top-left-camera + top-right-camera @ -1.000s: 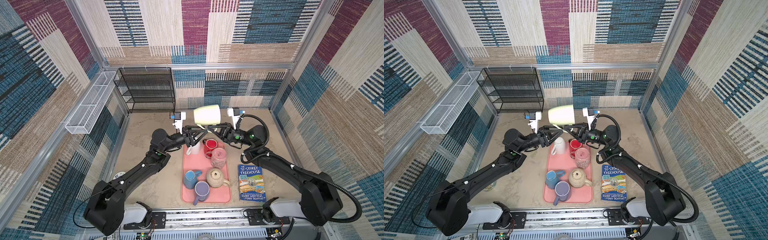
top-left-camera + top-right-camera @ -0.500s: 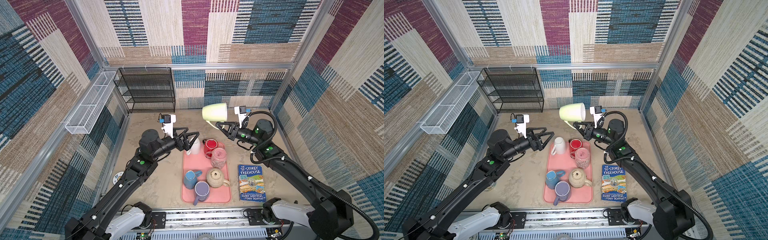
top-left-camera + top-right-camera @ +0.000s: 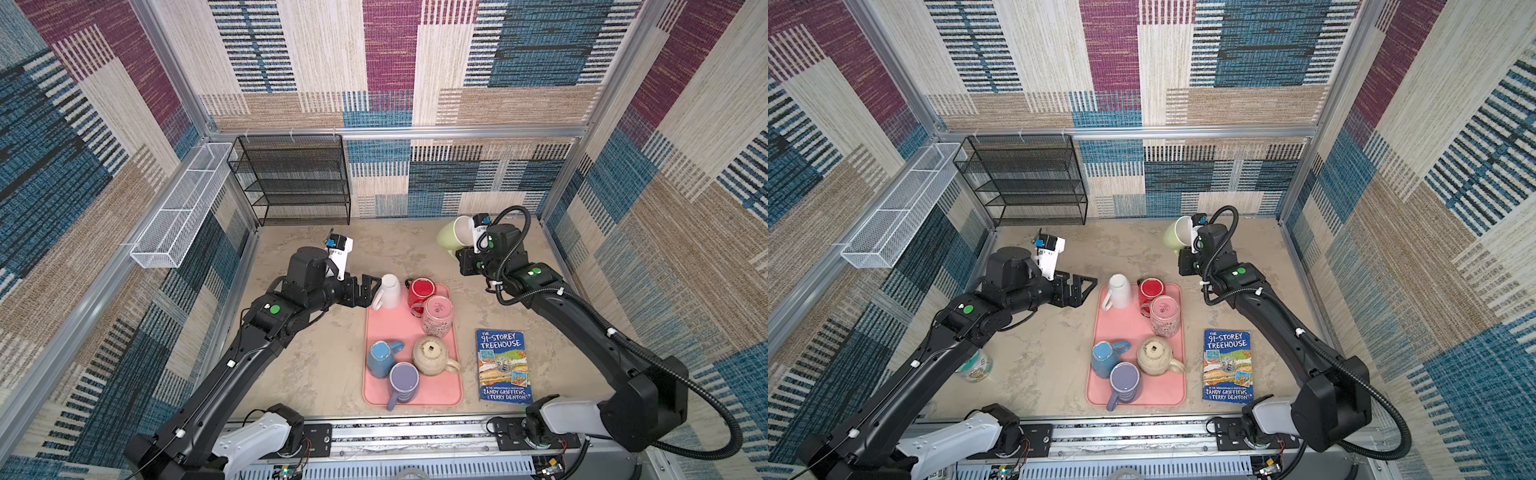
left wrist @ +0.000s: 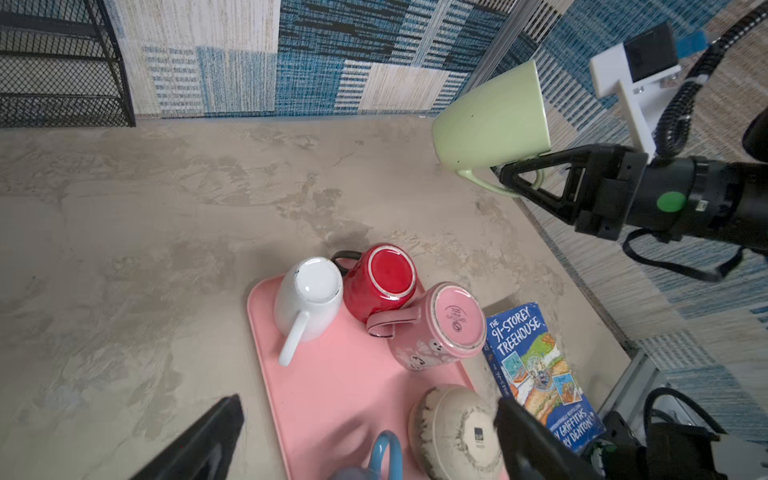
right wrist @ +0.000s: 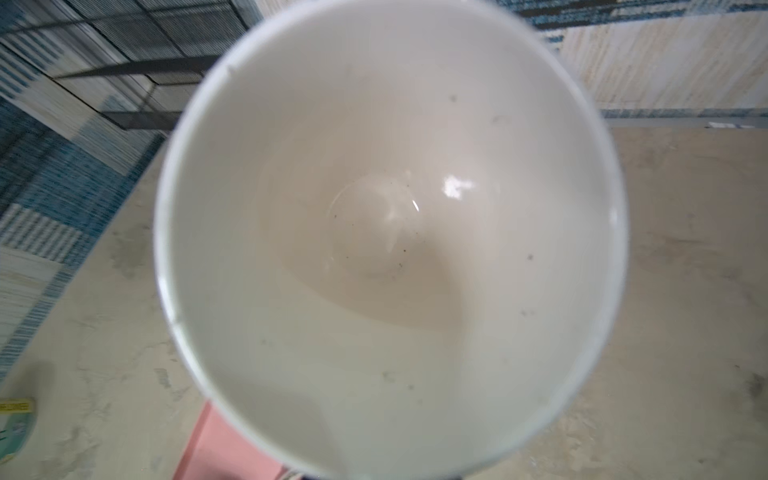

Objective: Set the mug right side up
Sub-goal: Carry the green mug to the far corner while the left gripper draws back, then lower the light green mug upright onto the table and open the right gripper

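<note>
Left wrist view: right pincer (image 4: 509, 178) clamped on handle of green mug (image 4: 490, 120), held aloft sideways; left pincer (image 4: 369, 402) spread, empty

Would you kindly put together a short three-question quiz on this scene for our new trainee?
1. True or false: the left hand is open and holds nothing.
2. Which part of the green mug is the right hand gripping? A) the rim B) the handle C) the base
3. Fill the gap: in both top views the book lies on the table to the ____ of the pink tray.
Key: 1 true; 2 B; 3 right.
</note>
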Robot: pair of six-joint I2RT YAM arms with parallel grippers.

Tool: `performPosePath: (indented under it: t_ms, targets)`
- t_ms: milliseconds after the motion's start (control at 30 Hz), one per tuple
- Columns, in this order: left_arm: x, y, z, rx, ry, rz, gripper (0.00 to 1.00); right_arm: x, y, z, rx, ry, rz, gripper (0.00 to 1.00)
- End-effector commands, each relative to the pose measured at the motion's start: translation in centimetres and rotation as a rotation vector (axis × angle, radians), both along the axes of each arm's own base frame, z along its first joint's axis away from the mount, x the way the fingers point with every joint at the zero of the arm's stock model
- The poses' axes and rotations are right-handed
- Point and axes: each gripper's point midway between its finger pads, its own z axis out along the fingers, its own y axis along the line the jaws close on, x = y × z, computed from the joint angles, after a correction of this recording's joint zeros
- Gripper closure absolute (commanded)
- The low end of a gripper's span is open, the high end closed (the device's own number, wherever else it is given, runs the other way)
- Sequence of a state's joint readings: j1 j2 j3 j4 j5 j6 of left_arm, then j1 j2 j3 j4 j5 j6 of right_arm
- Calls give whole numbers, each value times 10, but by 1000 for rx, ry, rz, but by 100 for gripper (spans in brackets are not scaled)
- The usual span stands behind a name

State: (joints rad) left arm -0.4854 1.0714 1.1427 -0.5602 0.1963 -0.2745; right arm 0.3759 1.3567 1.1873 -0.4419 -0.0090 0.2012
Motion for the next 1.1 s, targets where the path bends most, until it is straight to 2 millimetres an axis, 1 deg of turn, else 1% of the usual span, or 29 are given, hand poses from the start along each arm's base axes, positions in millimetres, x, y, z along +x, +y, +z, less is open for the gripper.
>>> performPosePath:
  t_ms: [0, 67, 167, 233, 300, 367, 433, 500, 567, 633, 733, 933, 1067]
  targets:
    - [-2, 15, -15, 91, 10, 37, 0, 13, -35, -9, -139, 0, -100, 100]
    - [-3, 18, -21, 99, 25, 54, 0, 17, -50, -21, -155, 35, -128, 100]
    - [-3, 27, -39, 131, 71, 99, 0, 24, -75, -35, -184, 81, -179, 100]
    - [-4, 30, -50, 146, 111, 121, 0, 29, -87, -40, -174, 105, -200, 100]
    - [-6, 30, -58, 156, 146, 119, 0, 35, -94, -41, -154, 121, -210, 100]
    - [-8, 29, -66, 171, 174, 110, 0, 42, -100, -47, -181, 145, -231, 100]
    - [-10, 28, -73, 192, 186, 86, 0, 49, -107, -59, -217, 187, -248, 100]
    - [-12, 29, -78, 207, 192, 79, 0, 54, -115, -76, -245, 227, -259, 100]
    - [-16, 29, -82, 205, 200, 66, 0, 56, -124, -94, -261, 273, -276, 100]
    - [-22, 25, -85, 192, 204, 33, 0, 57, -131, -108, -267, 305, -286, 100]
    - [-27, 26, -90, 190, 191, 14, 0, 59, -142, -115, -273, 313, -315, 100]
    - [-31, 26, -86, 182, 165, -3, 1, 59, -160, -131, -292, 350, -348, 100]
    - [-33, 23, -88, 182, 173, -23, 3, 60, -174, -145, -313, 383, -373, 100]
